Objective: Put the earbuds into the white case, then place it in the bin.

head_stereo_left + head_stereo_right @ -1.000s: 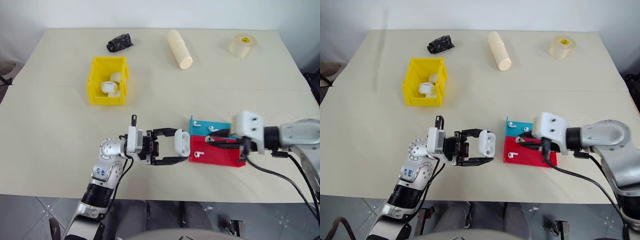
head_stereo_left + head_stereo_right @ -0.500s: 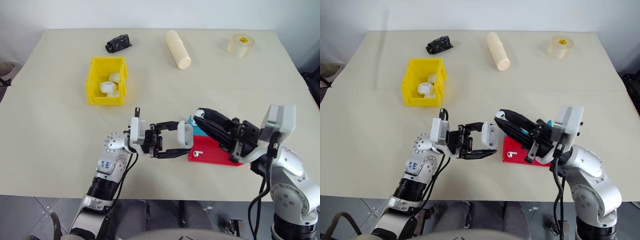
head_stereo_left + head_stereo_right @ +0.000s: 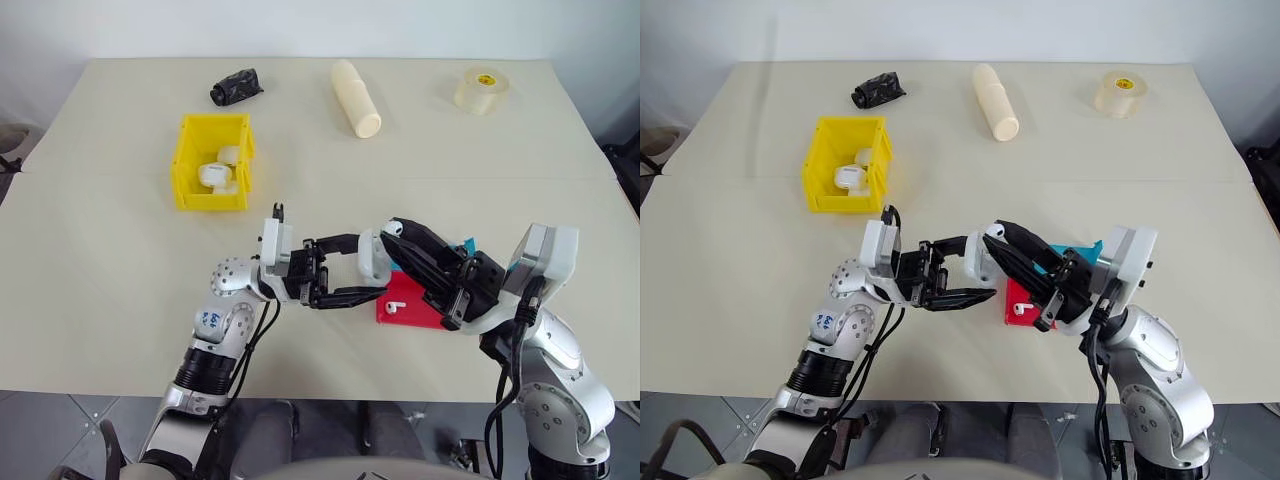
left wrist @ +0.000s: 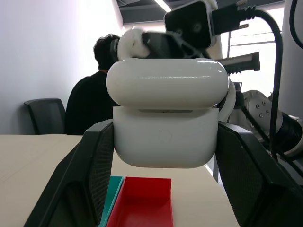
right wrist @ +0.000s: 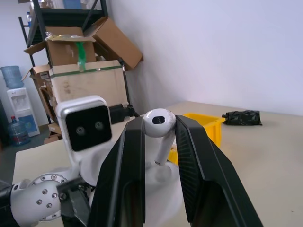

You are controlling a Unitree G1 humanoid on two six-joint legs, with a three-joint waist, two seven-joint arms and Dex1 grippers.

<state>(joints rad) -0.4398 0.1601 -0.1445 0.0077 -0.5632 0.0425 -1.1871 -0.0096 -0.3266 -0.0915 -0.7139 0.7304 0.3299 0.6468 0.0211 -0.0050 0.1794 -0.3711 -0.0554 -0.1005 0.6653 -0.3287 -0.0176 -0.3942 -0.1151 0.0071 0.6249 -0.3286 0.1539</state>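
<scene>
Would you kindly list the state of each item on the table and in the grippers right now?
Case: lid open, held in left gripper.
Earbud: pinched in right gripper, beside the case.
Bin: upright, white items inside.
Red tray: holds one earbud.
Cylinder: lying down.
Tape roll: lying flat.

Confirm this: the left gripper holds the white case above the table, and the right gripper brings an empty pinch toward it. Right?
Not quite. The right gripper is not empty: an earbud is pinched between its fingers, as the right wrist view shows. The left gripper does hold the case above the table.
</scene>
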